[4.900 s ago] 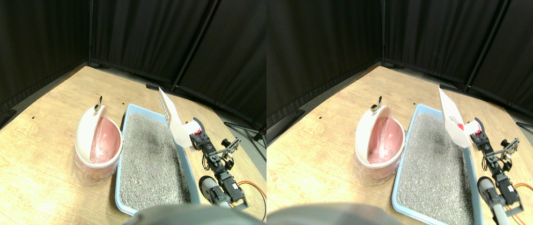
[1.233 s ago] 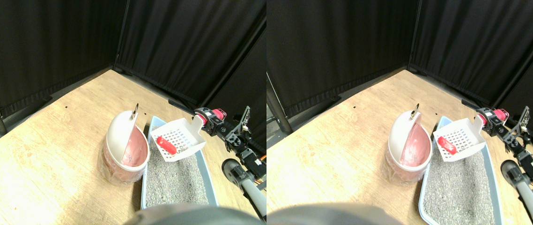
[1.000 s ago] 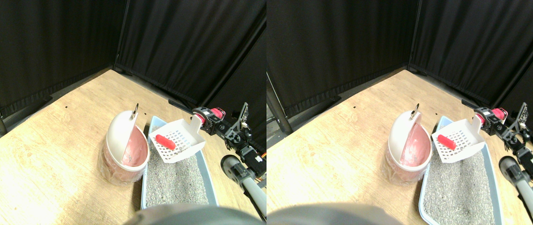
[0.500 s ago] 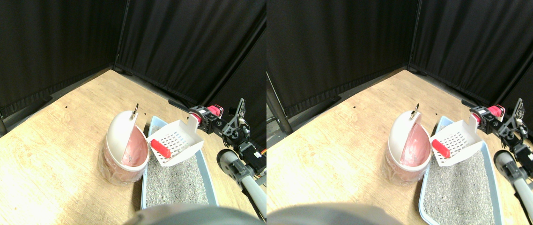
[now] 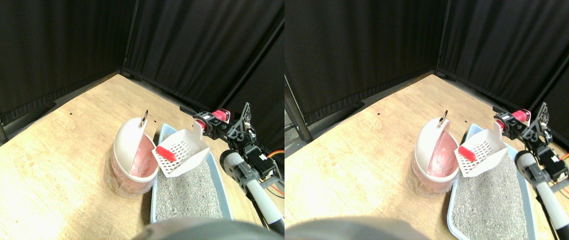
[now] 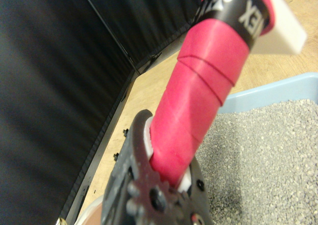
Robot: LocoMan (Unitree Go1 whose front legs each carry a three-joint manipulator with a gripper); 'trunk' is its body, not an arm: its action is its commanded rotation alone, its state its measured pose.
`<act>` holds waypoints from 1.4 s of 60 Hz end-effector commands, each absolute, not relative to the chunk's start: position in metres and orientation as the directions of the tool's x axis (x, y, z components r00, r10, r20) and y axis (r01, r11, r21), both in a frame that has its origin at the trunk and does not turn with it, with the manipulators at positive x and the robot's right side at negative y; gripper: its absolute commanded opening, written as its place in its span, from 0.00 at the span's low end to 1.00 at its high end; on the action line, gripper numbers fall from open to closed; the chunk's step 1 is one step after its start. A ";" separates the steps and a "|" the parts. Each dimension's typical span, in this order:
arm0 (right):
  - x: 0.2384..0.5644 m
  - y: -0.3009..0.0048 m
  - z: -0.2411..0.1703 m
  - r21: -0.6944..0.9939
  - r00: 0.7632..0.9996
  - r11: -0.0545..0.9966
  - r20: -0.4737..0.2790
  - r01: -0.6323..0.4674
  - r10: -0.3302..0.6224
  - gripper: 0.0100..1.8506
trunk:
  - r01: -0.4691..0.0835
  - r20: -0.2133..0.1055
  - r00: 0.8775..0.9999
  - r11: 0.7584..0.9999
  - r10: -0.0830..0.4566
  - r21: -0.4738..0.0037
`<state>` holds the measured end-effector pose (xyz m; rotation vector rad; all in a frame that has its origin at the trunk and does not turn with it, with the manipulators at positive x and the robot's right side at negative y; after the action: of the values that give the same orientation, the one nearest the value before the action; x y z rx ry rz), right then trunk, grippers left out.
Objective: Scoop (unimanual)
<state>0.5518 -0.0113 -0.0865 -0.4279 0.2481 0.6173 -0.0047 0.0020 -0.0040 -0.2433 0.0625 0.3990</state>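
- Right gripper [image 5: 205, 123]: jaws closed on the scoop's red wrapped handle [image 6: 198, 101], raised above the far end of the litter tray [image 5: 156, 192].
- Scoop [image 5: 180, 152]: white, slotted, extending forward and down from the jaws, its open mouth tipped towards the bin.
- Red piece [image 5: 166, 153]: lies at the scoop's front lip, the end farthest from the jaws, right at the bin's rim.
- Bin [image 5: 129, 157]: pink-lined, white swing lid tilted open, just beyond the scoop's lip.
- Tray: pale blue, filled with grey litter [image 5: 184, 187], below the jaws.
- Floor [image 5: 49, 165]: wood.
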 end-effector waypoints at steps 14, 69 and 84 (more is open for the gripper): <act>0.558 -0.009 -0.063 -0.311 0.801 0.738 -0.225 -0.599 0.555 0.06 | -0.443 -0.127 0.896 0.870 0.425 -0.216; 0.572 -0.028 -0.072 -0.196 0.819 0.797 -0.206 -0.571 0.536 0.02 | -0.415 -0.136 0.909 0.888 0.394 -0.199; 0.574 -0.065 -0.076 -0.072 0.870 0.873 -0.149 -0.483 0.470 0.02 | -0.365 -0.130 0.929 0.914 0.346 -0.179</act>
<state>0.5712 -0.0615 -0.0844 -0.1099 0.2048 0.5107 -0.0051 0.0002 -0.0039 -0.2088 0.0789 0.3809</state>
